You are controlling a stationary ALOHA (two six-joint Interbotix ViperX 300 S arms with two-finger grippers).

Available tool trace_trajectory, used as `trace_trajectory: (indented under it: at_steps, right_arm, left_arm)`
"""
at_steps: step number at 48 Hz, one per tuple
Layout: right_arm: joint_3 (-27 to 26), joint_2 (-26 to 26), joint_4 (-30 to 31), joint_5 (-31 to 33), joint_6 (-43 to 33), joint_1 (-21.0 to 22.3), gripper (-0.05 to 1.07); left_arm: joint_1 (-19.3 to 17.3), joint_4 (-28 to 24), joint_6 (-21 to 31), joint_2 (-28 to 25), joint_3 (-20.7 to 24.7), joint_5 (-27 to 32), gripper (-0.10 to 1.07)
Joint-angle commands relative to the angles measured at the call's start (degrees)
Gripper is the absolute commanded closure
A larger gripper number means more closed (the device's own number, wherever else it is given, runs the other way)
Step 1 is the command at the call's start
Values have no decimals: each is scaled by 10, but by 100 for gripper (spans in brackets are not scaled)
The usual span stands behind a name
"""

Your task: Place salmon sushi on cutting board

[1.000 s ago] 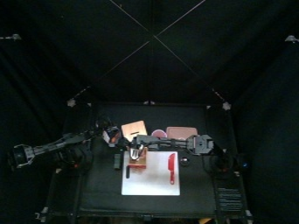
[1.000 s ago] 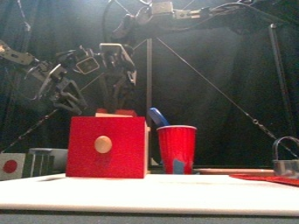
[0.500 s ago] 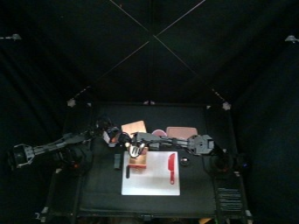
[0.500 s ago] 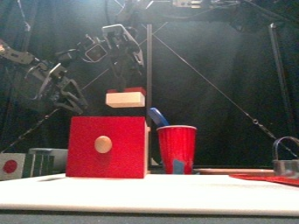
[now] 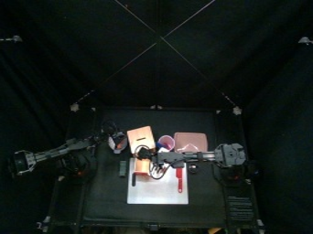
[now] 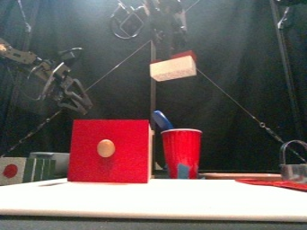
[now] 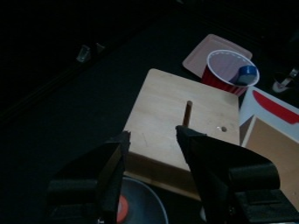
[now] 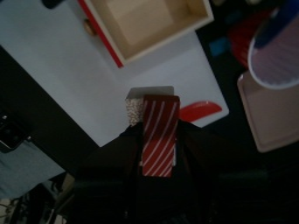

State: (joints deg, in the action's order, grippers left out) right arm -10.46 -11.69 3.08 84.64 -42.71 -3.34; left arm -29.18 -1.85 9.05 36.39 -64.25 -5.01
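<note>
The salmon sushi, a small block with red-and-pale stripes on top and a white side, is held high between the closed jaws of the right gripper, above the cutting board. In the front view the red box and red cup are seen below it. The left gripper is held open and empty over a tan wooden panel, which is shown by the left wrist view and the top view.

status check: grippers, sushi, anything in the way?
Right gripper shut on salmon sushi, lifted high. Left gripper open, idle. Cutting board below; red utensil on it.
</note>
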Motion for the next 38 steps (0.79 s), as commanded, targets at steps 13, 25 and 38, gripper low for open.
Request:
trace_trajectory:
  at_steps: [13, 25, 38]
  right_arm:
    - [199, 99, -7, -207, -229, -40, 36]
    - [290, 89, 25, -366, -404, -58, 36]
    - [307, 65, 41, -390, -534, -63, 34]
  left_arm:
    - [4, 0, 0, 0, 25, -9, 13]
    - [4, 1, 2, 0, 23, -10, 13]
    - [5, 14, 3, 0, 22, -10, 13]
